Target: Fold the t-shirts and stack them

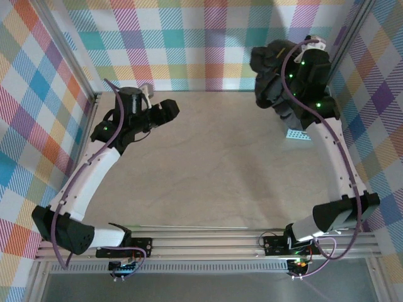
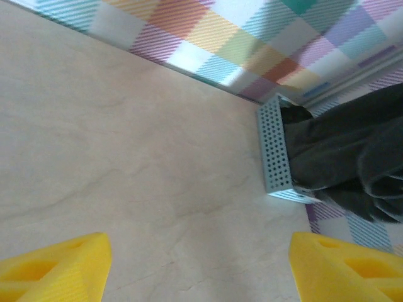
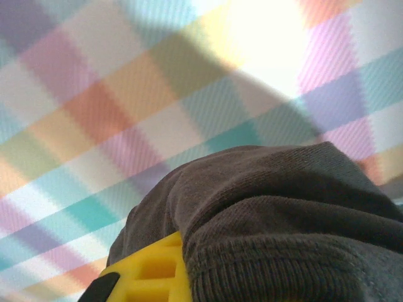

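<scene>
A dark charcoal t-shirt (image 1: 267,69) hangs bunched at the back right, lifted high in front of the plaid wall. My right gripper (image 1: 281,60) is shut on the t-shirt, buried in the cloth. In the right wrist view one yellow finger (image 3: 148,274) shows under a ribbed fold of the t-shirt (image 3: 271,214). My left gripper (image 1: 170,110) hovers open at the back left of the table with nothing between its fingers. In the left wrist view the left gripper (image 2: 198,261) faces bare table, and the dark t-shirt (image 2: 346,151) rises from the basket.
A light-blue perforated basket (image 1: 297,135) stands at the table's right edge under the hanging cloth, also seen as the basket (image 2: 274,151) in the left wrist view. The pale marble-patterned table (image 1: 214,163) lies between the arms. Plaid walls close in the back and sides.
</scene>
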You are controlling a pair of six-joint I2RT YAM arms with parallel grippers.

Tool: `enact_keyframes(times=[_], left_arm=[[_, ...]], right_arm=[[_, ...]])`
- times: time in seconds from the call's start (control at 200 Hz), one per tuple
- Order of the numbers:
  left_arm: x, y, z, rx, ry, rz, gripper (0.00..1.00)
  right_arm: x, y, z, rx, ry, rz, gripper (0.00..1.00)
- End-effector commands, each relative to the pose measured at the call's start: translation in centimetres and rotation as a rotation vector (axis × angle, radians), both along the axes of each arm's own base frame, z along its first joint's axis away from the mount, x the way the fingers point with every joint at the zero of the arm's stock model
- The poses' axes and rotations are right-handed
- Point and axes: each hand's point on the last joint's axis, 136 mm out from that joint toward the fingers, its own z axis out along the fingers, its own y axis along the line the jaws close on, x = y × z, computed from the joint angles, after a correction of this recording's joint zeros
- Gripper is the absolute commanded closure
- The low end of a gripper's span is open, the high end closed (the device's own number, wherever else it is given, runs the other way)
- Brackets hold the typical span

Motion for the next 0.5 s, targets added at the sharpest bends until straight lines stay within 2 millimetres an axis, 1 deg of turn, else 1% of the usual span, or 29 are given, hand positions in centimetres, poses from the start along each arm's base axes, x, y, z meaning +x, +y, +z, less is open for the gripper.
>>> enact_keyframes(times=[0.0,0.06,0.095,0.125,0.175,0.195,0.235,0.265,0.305,0.34,0.37,0.41,0.445,0.495], left_arm=[[-2.3,2.6,0.2,0.052,0.01,0.09,0.24],[-3.1,3.4,0.1,0.065,0.018,0.111,0.24],[-3.6,3.9,0.0,0.076,0.021,0.124,0.24],[-4.0,4.4,-0.3,0.089,0.033,0.14,0.23],[-4.7,5.2,-1.0,0.113,0.059,0.165,0.2],[-5.0,5.5,-1.5,0.124,0.071,0.171,0.19],[-5.5,5.9,-2.3,0.138,0.092,0.181,0.19],[-5.8,6.1,-2.9,0.141,0.105,0.183,0.19],[-6.2,6.0,-3.7,0.137,0.121,0.176,0.19],[-6.6,5.9,-4.6,0.131,0.141,0.168,0.19],[-6.8,5.7,-5.3,0.125,0.16,0.157,0.19],[-7.2,5.3,-6.4,0.12,0.195,0.133,0.2],[-7.5,4.9,-7.4,0.115,0.227,0.117,0.2],[-8.1,4.5,-8.9,0.103,0.278,0.096,0.21]], right_arm=[[-2.6,4.7,-1.1,-0.014,0.046,0.09,1.0],[-3.5,8.3,-3.2,-0.025,0.07,0.147,1.0],[-3.8,10.5,-4.8,-0.035,0.1,0.183,1.0],[-4.1,12.5,-6.4,-0.037,0.136,0.219,1.0],[-4.5,16.2,-9.7,-0.032,0.215,0.295,1.0],[-4.8,18.0,-11.1,-0.03,0.249,0.341,0.94],[-5.5,21.6,-14.2,-0.024,0.331,0.44,0.77],[-6.4,24.5,-16.1,-0.025,0.384,0.526,0.65],[-7.7,28.0,-18.4,-0.045,0.452,0.63,0.56],[-8.7,30.2,-20.0,-0.069,0.508,0.699,0.5],[-9.4,31.4,-20.9,-0.073,0.546,0.745,0.45],[-10.0,31.9,-21.9,-0.06,0.59,0.777,0.39],[-10.3,31.5,-22.3,-0.057,0.612,0.772,0.34],[-10.3,30.0,-22.4,-0.061,0.621,0.742,0.3]])
